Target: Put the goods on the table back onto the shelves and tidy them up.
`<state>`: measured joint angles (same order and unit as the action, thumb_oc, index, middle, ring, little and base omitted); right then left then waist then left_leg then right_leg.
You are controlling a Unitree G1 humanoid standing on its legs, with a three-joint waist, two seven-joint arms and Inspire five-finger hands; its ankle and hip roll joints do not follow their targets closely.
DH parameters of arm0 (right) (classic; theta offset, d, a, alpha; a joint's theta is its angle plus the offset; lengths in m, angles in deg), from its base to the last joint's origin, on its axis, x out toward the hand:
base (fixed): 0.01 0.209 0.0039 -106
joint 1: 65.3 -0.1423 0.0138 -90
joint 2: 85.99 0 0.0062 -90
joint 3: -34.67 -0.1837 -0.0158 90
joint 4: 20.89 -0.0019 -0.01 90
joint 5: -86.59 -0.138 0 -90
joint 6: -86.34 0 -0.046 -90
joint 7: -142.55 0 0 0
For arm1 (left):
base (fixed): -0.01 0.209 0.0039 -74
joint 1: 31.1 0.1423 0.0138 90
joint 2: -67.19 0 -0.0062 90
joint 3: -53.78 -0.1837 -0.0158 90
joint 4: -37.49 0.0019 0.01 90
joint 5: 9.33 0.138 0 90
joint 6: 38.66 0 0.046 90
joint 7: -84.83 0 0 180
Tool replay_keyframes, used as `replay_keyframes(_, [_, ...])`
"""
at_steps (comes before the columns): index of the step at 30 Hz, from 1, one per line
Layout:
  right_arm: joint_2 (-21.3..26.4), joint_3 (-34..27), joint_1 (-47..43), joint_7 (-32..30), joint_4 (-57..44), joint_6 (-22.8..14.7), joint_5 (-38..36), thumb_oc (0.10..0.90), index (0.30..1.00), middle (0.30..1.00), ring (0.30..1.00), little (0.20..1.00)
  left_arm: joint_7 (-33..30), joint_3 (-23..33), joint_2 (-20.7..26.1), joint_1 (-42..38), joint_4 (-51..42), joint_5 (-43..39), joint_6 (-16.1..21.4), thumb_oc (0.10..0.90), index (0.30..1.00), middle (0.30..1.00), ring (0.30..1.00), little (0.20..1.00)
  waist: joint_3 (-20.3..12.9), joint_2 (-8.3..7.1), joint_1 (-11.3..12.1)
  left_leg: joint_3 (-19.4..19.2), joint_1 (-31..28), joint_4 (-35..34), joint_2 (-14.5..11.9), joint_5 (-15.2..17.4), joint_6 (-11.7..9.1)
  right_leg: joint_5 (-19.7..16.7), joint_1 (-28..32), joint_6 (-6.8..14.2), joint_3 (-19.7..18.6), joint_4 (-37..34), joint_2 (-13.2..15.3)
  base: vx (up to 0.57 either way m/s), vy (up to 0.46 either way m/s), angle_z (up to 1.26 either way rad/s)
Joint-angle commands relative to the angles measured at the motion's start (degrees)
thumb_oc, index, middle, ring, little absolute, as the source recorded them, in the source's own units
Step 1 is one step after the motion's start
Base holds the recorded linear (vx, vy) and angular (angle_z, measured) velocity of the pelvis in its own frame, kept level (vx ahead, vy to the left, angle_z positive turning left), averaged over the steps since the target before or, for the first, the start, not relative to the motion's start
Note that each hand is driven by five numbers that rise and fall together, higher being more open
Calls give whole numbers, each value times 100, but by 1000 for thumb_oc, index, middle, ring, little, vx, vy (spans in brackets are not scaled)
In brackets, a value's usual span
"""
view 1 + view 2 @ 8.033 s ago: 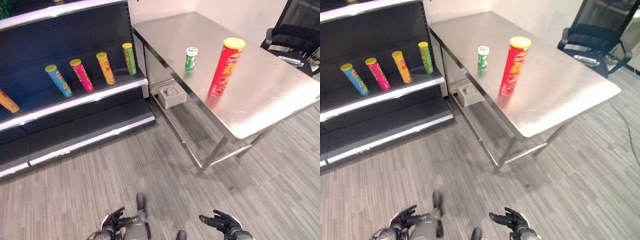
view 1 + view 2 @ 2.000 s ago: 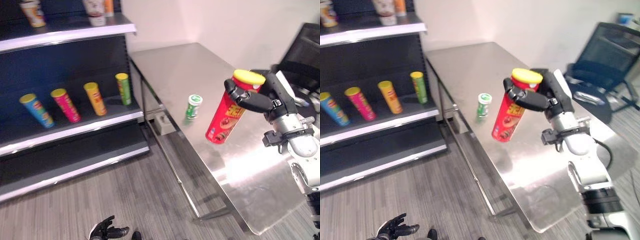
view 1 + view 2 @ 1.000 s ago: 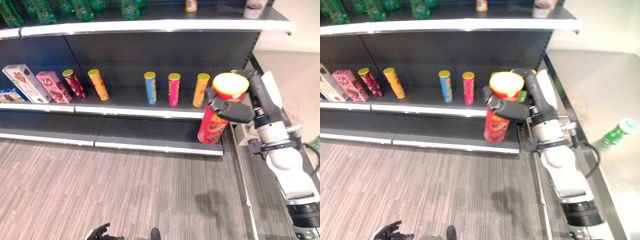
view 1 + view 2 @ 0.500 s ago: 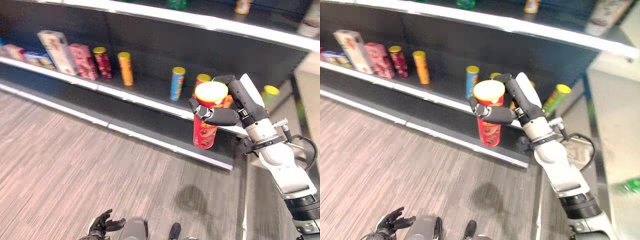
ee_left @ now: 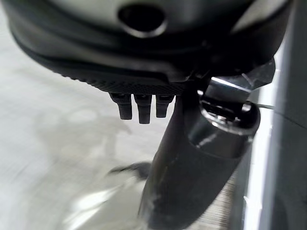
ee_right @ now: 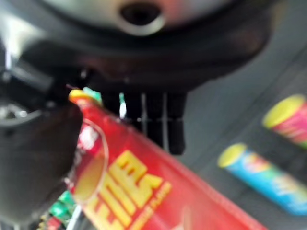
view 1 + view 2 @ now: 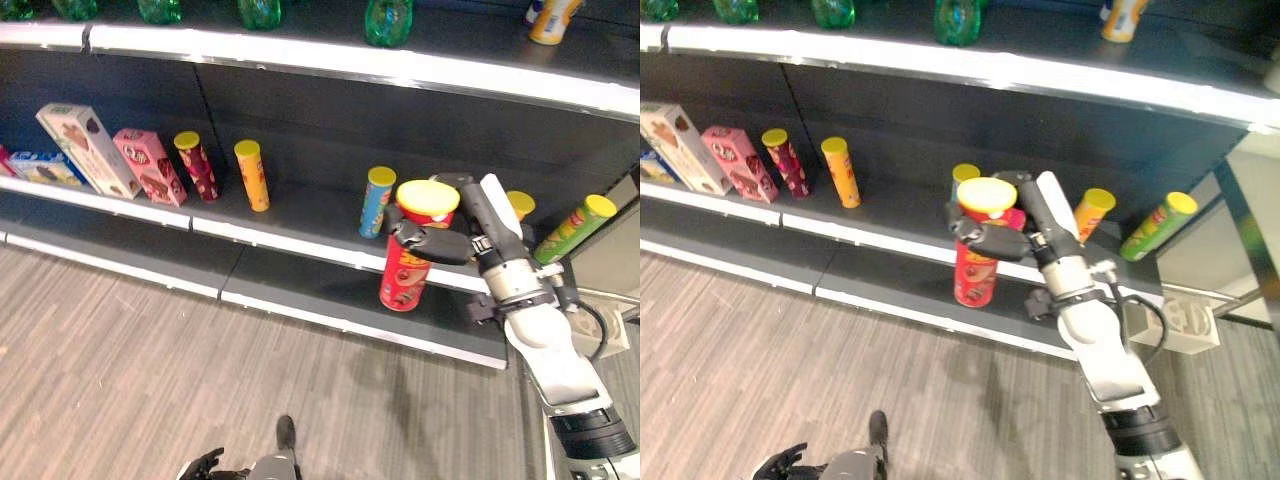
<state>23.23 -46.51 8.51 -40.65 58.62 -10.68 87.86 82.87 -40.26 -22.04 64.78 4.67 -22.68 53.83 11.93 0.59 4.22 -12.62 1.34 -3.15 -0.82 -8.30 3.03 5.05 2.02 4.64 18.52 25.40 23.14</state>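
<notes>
We see the right hand (image 7: 470, 232) curled round the top of a big red can (image 7: 409, 262), just under its yellow lid, holding it upright in front of the middle shelf (image 7: 290, 235), near that shelf's right end and above the front edge of the bottom shelf (image 7: 300, 295). We can't tell if the can's base touches the bottom shelf.

Behind the held can on the middle shelf: a blue can (image 7: 376, 202) just left of it, a pink can and a can with a yellow lid (image 7: 519, 204) partly hidden behind the hand, and a green can (image 7: 573, 229) leaning at the far right end. Further left stand an orange can (image 7: 251, 175) and a dark red can (image 7: 194, 166), then two pink boxes (image 7: 143, 166) (image 7: 85, 148), a blue box (image 7: 40, 166) and another pink box at the left end. That makes six slim cans and four boxes.

Top shelf (image 7: 350, 62) carries green bottles (image 7: 388, 20) and a yellow cup (image 7: 549, 20).

Open room on the middle shelf lies between the orange can and the blue can.

The left hand (image 7: 205, 466) hangs low by the floor, fingers loosely spread, holding nothing.
</notes>
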Motion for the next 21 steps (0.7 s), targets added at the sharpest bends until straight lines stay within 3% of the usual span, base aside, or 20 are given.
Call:
replay_keyframes(1, [297,-444,-1029,-286,-279,-434,34,400,300,300,300,300,5,-121,299,204,-349,33,133,800,900,900,900,900,-188,132,7,154,-128,-163,-261,337,-363,-1166,-295,308,-275,-682,-371,187,445,-17])
replay_keyframes(2, [319,-462,-1015,-267,-292,-445,53,400,300,300,300,300,29,-94,283,242,-489,0,128,800,900,900,900,900,-157,167,-24,114,-213,-185,-243,395,-365,-936,-465,244,-109,-822,-610,231,295,1])
replay_keyframes(4, [271,-475,-1023,-258,-343,-475,-6,400,300,300,300,300,96,-70,211,432,-783,-68,125,800,900,900,900,900,-135,163,7,-24,-390,-185,-151,605,-446,-798,-449,340,688,-1486,-874,226,199,14])
replay_keyframes(6, [323,-535,-940,-228,-367,-493,32,400,300,300,300,300,166,-88,180,540,-994,-48,107,800,900,900,900,900,-99,129,-111,-76,-445,-185,-111,562,-439,-997,-585,316,679,-1910,-1154,71,69,-1])
replay_keyframes(8, [431,-676,-750,-209,-493,-467,187,400,300,300,300,300,226,-165,155,534,-1213,3,94,800,900,900,900,900,-87,58,-234,37,-499,-185,-31,617,-435,-1057,-592,323,127,-2237,-1392,128,49,37])
replay_keyframes(14, [259,-553,-656,-197,-678,-474,359,400,300,300,300,300,278,-330,21,758,-1811,-98,64,800,900,900,900,900,-121,30,-172,-26,-421,-144,-34,604,-441,-1194,-237,324,186,-2855,-1525,74,-18,44])
replay_keyframes(21, [91,-268,-655,-199,-871,-556,617,400,300,300,300,300,251,-332,84,862,-2302,-304,41,800,900,900,900,900,167,-20,-94,236,177,1213,-187,1101,-517,-1053,-150,150,18,-2836,-1607,-5,-78,-19])
